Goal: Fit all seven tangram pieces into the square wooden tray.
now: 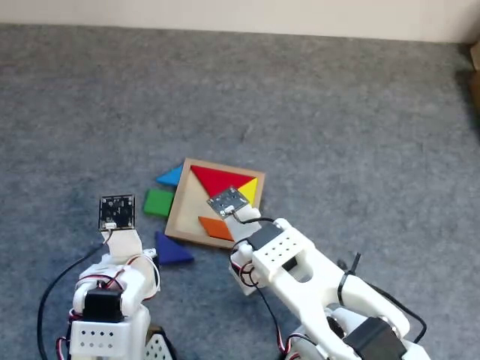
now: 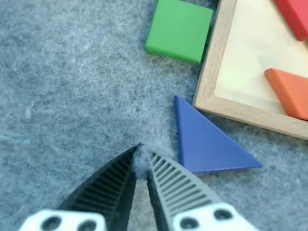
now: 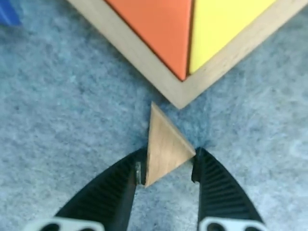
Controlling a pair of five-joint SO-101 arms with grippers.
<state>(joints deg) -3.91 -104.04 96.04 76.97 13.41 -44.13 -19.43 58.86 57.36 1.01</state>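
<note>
1. R gripper (image 3: 168, 156): jaws clamped on a small wood-coloured triangle (image 3: 163, 144), one finger on each side. Its point sticks out fwd past the tips.
2. Tray (image 3: 134, 48): corner just ahead of that point, w/ a slim gap. Orange piece (image 3: 159, 29) and yellow piece (image 3: 226, 24) sit inside, beyond the rim.
3. L gripper (image 2: 146, 150): jaws almost together, nothing between them, tips low over the carpet (image 2: 72, 86). Dark blue triangle (image 2: 207, 144) lies just ahead and off to one side. Green square (image 2: 179, 30) lies farther ahead. Both are outside the tray, near its rim.
4. Handling (judged): pieces look thin, stiff and light, w/ painted faces prob. slick. Best hold is across two edges near mid-length. A pinch near a tip would likely let the piece pivot.
5. Unclear: whether the held triangle rests on the carpet or hangs free.
6. From above, the wrist board (image 1: 227, 201) covers part of the tray floor, so free space is hard to gauge.
7. Light blue triangle (image 1: 171, 177) lies just outside the tray edge.
</note>
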